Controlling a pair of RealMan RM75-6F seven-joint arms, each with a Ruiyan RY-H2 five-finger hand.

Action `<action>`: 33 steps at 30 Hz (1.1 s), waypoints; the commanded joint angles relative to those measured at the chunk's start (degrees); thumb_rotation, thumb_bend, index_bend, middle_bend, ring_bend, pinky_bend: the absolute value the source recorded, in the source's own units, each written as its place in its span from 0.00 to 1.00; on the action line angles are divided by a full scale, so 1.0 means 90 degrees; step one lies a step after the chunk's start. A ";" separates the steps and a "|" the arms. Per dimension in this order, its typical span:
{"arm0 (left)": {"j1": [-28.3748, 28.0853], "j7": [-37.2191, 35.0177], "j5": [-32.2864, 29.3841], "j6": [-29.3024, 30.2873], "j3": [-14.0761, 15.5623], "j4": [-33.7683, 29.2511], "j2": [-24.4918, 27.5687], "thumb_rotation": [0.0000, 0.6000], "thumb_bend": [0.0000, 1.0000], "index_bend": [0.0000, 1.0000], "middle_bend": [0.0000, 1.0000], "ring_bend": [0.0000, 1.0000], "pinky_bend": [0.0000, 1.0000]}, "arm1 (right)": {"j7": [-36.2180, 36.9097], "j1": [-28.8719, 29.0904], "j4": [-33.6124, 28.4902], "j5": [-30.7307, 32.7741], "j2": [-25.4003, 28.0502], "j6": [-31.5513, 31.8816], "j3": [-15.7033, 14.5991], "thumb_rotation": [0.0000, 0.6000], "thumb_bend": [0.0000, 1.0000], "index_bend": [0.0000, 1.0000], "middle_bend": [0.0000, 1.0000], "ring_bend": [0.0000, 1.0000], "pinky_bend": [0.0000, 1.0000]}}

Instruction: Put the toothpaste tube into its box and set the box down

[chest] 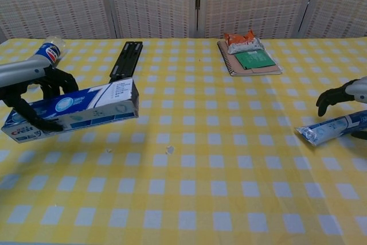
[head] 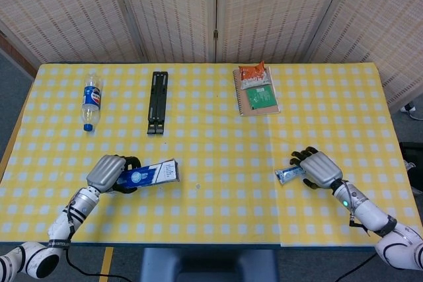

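We've got the left hand [head: 109,172] wrapped around the blue toothpaste box [head: 151,174], dark fingers curled over its near end, so that part of the box is covered in the head view. In the chest view the box [chest: 86,108] looks held up off the yellow checked table [chest: 189,199], tilted a bit with its far end higher, and the hand [chest: 35,93] is partly cut off at the left edge.

The toothpaste tube [head: 288,175] lies flat on the table at the right side. The right hand [head: 315,168] sits over its outer end, fingers arched down around it. Honestly we can't tell whether they're actually gripping the tube or just hovering at it: in the chest view the tube [chest: 334,128] runs off the right edge and only a few dark fingertips [chest: 328,96] show above it.

Further back there's a water bottle [head: 90,100] lying on its side, a black folded stand [head: 157,102], and a notebook [head: 256,100] with an orange snack packet [head: 254,75] on top. The print on those is too small for us to read.
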 commanded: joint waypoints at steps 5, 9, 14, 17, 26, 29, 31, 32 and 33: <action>-0.0030 -0.0121 0.0111 -0.0046 0.0036 0.0137 0.0022 1.00 0.47 0.48 0.53 0.52 0.50 | -0.0065 0.0045 0.0201 0.0130 -0.0175 -0.0050 -0.0017 1.00 0.39 0.31 0.21 0.23 0.18; -0.0056 -0.0181 0.0166 -0.0089 0.0059 0.0135 0.0059 1.00 0.47 0.48 0.53 0.52 0.50 | -0.0192 0.0013 0.0372 0.0139 -0.0349 0.0072 -0.0029 1.00 0.39 0.33 0.23 0.24 0.21; -0.0056 -0.0150 0.0300 0.0007 0.0079 0.0188 0.0070 1.00 0.47 0.48 0.53 0.53 0.50 | -0.0268 0.0020 0.0503 0.0189 -0.0485 0.0051 -0.0053 1.00 0.39 0.34 0.24 0.25 0.24; -0.0044 -0.0194 0.0346 0.0044 0.0097 0.0238 0.0051 1.00 0.47 0.48 0.53 0.53 0.50 | -0.0229 0.0052 0.0543 0.0201 -0.0531 0.0020 -0.0067 1.00 0.39 0.34 0.24 0.25 0.24; -0.0030 -0.0362 0.0395 0.0058 0.0124 0.0252 0.0133 1.00 0.47 0.48 0.53 0.53 0.50 | -0.0446 0.0005 0.0739 0.0242 -0.0845 0.0322 0.0010 1.00 0.39 0.50 0.35 0.36 0.40; -0.0026 -0.0443 0.0420 0.0066 0.0133 0.0279 0.0155 1.00 0.47 0.48 0.53 0.53 0.50 | -0.0578 -0.0032 0.0834 0.0253 -0.0972 0.0467 0.0044 1.00 0.39 0.57 0.41 0.40 0.49; -0.0011 -0.0508 0.0439 0.0086 0.0144 0.0283 0.0180 1.00 0.47 0.48 0.53 0.53 0.50 | -0.0623 -0.0038 0.0860 0.0275 -0.1025 0.0542 0.0084 1.00 0.39 0.62 0.44 0.43 0.53; -0.0003 -0.0532 0.0444 0.0098 0.0146 0.0283 0.0192 1.00 0.47 0.48 0.53 0.53 0.50 | -0.0633 -0.0044 0.0868 0.0284 -0.1044 0.0591 0.0108 1.00 0.39 0.63 0.45 0.44 0.54; 0.0007 -0.0558 0.0451 0.0111 0.0151 0.0288 0.0206 1.00 0.47 0.48 0.53 0.53 0.50 | -0.0641 -0.0050 0.0877 0.0292 -0.1062 0.0659 0.0138 1.00 0.39 0.66 0.48 0.47 0.57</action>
